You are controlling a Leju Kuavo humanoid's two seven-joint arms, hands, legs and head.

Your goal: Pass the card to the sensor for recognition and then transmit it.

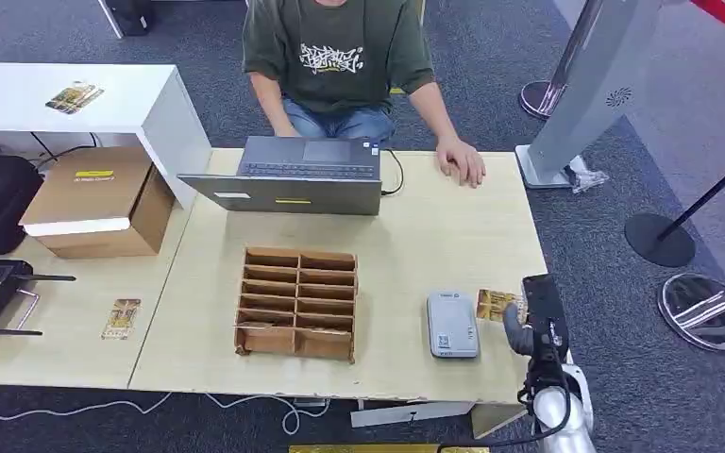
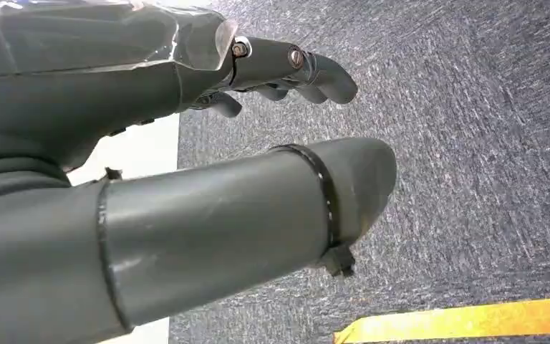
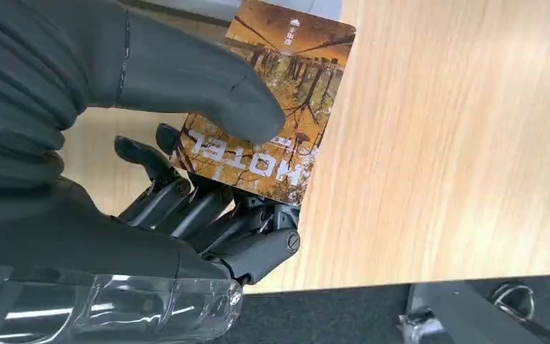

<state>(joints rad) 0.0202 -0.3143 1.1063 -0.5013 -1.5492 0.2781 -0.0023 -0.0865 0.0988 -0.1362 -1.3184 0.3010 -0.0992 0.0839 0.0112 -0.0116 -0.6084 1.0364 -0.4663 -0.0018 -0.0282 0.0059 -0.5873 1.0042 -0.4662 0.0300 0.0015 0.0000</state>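
Observation:
A brown and orange hotel card (image 3: 286, 93) is pinched between the thumb and the fingers of my right hand (image 3: 208, 158). In the head view that card (image 1: 493, 304) sticks out of my right hand (image 1: 521, 321) just right of the grey card sensor (image 1: 452, 324), which lies flat on the table near its front edge. My left hand (image 2: 272, 129) hangs over grey carpet, holding nothing, its thumb and fingers apart.
A cardboard divider box (image 1: 296, 302) stands left of the sensor. A laptop (image 1: 288, 175) sits at the table's far side with a person (image 1: 340, 57) behind it, one hand (image 1: 461, 160) resting on the table. Another card (image 1: 122, 318) lies on the left table beside a carton (image 1: 99, 200).

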